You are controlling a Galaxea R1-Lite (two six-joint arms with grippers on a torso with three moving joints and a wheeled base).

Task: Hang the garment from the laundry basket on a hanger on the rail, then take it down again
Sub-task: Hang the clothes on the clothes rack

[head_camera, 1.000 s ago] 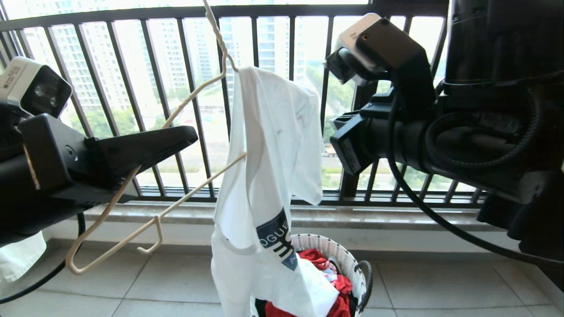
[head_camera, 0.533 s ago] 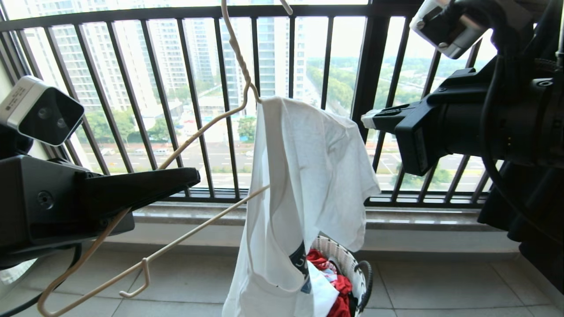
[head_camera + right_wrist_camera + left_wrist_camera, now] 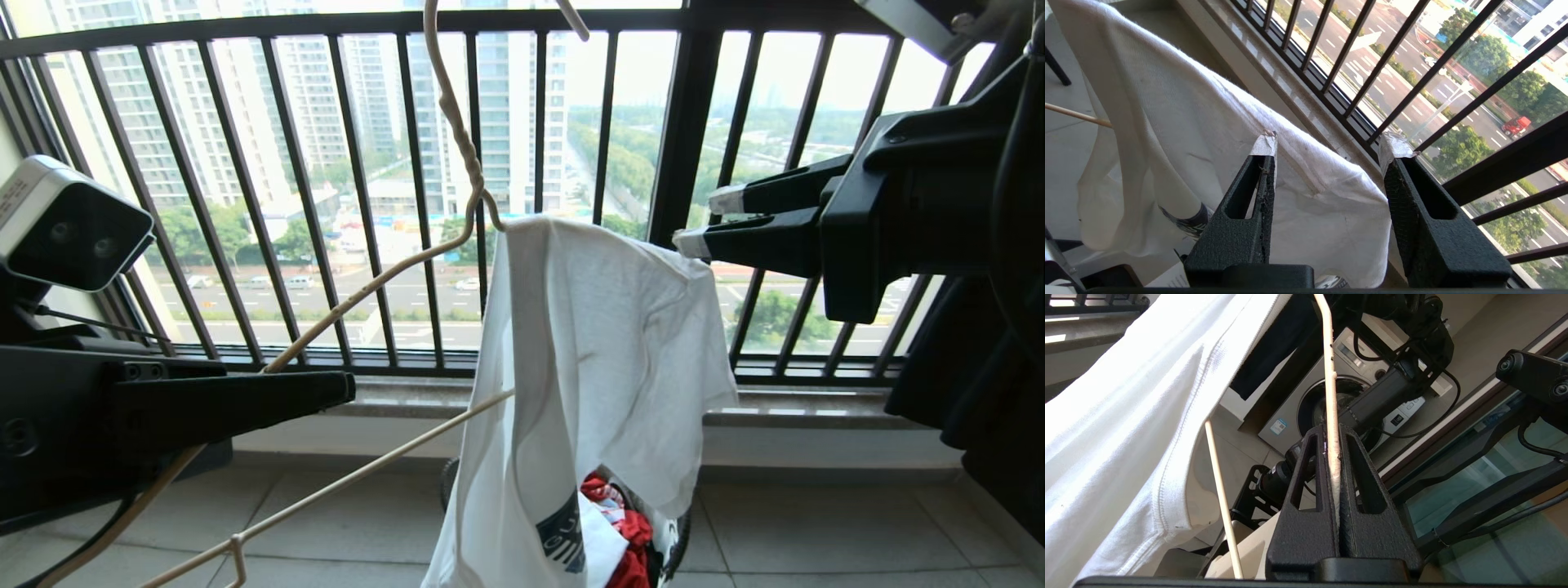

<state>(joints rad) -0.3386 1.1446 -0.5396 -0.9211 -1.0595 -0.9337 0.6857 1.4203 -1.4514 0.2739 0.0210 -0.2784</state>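
Observation:
The garment (image 3: 604, 351), a white T-shirt with a dark blue emblem low down, drapes over the right-hand arm of the cream wire hanger (image 3: 384, 269). My left gripper (image 3: 343, 388) is shut on the hanger's other arm; in the left wrist view the wire (image 3: 1329, 375) runs pinched between the left gripper's (image 3: 1332, 428) jaws. My right gripper (image 3: 694, 220) stands open just beside the garment's shoulder, with nothing between its fingers. From the right wrist, the right gripper (image 3: 1329, 141) looks down on the garment (image 3: 1167, 122). The laundry basket (image 3: 671, 535) peeks out behind the hem. The rail is out of view.
A black barred window railing (image 3: 678, 163) and a stone sill (image 3: 775, 416) run close behind the hanger. Red clothes (image 3: 629, 531) lie in the basket on the tiled floor. A washing machine (image 3: 1306, 412) stands behind me.
My right gripper has opened, let go of the garment's shoulder and risen to the right. The hanger has shifted right and down, and the garment now spreads wider over it.

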